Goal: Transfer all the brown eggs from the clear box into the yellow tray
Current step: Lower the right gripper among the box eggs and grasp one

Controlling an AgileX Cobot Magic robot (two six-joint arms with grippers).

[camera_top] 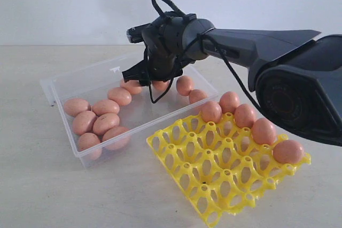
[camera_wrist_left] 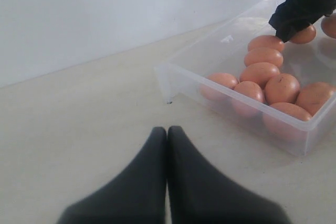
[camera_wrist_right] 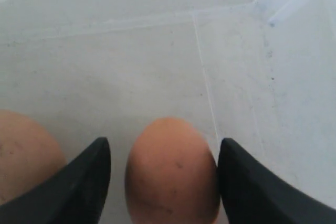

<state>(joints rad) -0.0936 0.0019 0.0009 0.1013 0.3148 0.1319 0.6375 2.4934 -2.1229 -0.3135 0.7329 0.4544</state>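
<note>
right gripper (camera_wrist_right: 164, 142) jaws wide, straddling smooth orange-brown egg (camera_wrist_right: 170, 174) in clear rectangular plastic box (camera_top: 64, 81) | left gripper (camera_wrist_left: 167, 130) jaws closed, empty | five brown eggs (camera_top: 245, 116) in bright yellow plastic lattice tray (camera_top: 214, 206)

Looks like a robotics lab: a black robot arm (camera_top: 251, 46) reaches over a plain pale bench (camera_top: 48, 196) (blank white wall (camera_top: 64, 4) behind).
</note>
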